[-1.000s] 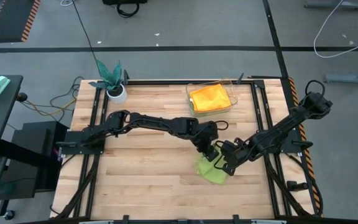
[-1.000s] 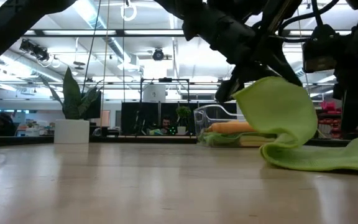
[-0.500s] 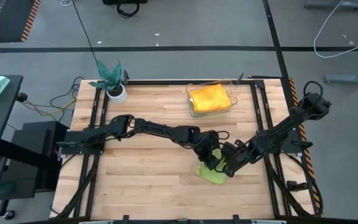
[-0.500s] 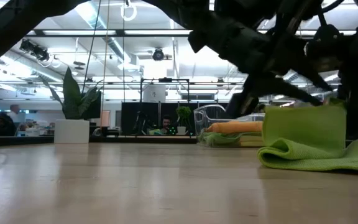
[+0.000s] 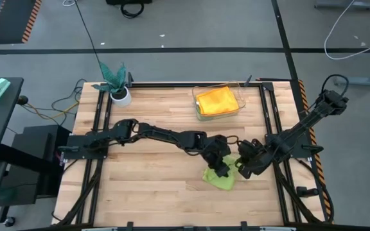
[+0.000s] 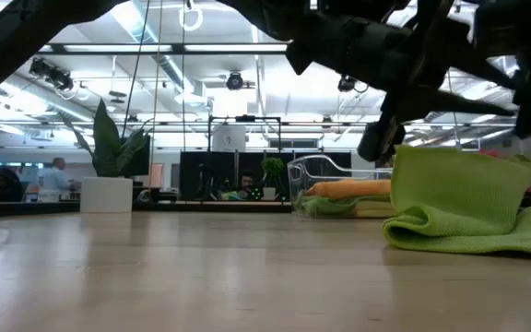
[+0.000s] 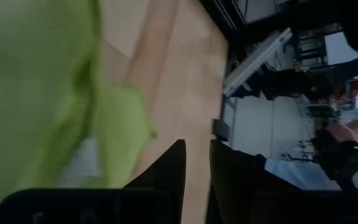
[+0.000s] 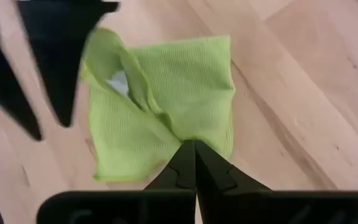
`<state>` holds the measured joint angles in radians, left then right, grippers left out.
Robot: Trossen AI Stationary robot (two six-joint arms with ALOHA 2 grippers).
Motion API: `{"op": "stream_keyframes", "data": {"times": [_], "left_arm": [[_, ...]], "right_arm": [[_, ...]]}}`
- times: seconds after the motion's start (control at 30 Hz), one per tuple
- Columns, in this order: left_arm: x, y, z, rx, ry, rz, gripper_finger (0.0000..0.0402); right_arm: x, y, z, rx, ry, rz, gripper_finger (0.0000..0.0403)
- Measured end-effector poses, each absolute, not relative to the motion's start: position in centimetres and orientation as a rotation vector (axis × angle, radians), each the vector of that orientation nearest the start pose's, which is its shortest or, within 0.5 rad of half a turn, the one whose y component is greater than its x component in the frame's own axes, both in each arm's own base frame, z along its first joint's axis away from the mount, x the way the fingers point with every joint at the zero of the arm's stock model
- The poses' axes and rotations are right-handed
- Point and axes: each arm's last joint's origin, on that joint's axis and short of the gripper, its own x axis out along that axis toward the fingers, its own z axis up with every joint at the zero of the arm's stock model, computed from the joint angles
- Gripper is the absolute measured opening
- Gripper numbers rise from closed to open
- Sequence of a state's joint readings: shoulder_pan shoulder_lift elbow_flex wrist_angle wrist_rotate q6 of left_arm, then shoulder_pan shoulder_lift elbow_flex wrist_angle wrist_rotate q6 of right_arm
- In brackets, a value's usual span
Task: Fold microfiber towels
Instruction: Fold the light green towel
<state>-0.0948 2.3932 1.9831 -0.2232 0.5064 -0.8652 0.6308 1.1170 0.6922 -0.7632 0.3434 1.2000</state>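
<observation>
A lime green towel (image 5: 218, 178) lies bunched on the table toward its near right; it also shows in the low view (image 6: 468, 217) and the right wrist view (image 8: 166, 106). My left gripper (image 5: 222, 165) is open above the towel's middle, and its two spread fingers (image 8: 61, 68) stand over the towel. My right gripper (image 5: 243, 165) is shut on the towel at its right side. An orange towel (image 5: 216, 100) lies in a clear container at the back. The other towels do not show clearly. My right gripper pinches a gathered fold of the lime green towel (image 8: 190, 134) between its two shut fingers, at the towel's right edge. The fingers come slanting down from the table's right. The pinched part stands up as a flap (image 6: 454, 184), and the rest lies on the table.
A clear container (image 5: 201, 109) stands at the far middle of the table. A teal plant in a white pot (image 5: 117, 86) stands at the far left corner. Bare wood stretches across the table's left and near parts.
My left gripper has gone toward the table's near edge, carrying the towel's raised edge over the rest. The towel's arched loop has come down into an upright flap on a doubled layer. My right gripper has shifted a little toward the right edge.
</observation>
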Motion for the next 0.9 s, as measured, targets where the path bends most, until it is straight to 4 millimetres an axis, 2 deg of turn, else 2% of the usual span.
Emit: {"op": "stream_keyframes", "data": {"times": [0.2, 0.33, 0.47, 0.57, 0.9], "left_arm": [[53.3, -3.5, 18.4, -0.930, 0.853, -0.217, 0.0064], [52.9, -1.4, 17.9, -0.939, 0.906, -0.154, 0.0051], [52.1, -0.5, 17.1, -0.956, 0.998, -0.084, 0.0038], [51.8, -1.1, 16.9, -0.940, 1.039, -0.079, 0.0030], [51.5, -5.0, 16.8, -0.924, 1.087, -0.115, 0.0016]], "right_arm": [[17.2, 9.2, 20.3, 0.505, 0.993, -0.406, 0.0002], [18.1, 8.3, 19.5, 0.502, 1.053, -0.429, 0.0001], [18.6, 8.8, 18.6, 0.532, 1.107, -0.377, 0.0001], [18.3, 9.6, 18.0, 0.537, 1.130, -0.342, 0.0001], [15.7, 10.8, 15.9, 0.540, 1.225, -0.344, 0.0001]]}}
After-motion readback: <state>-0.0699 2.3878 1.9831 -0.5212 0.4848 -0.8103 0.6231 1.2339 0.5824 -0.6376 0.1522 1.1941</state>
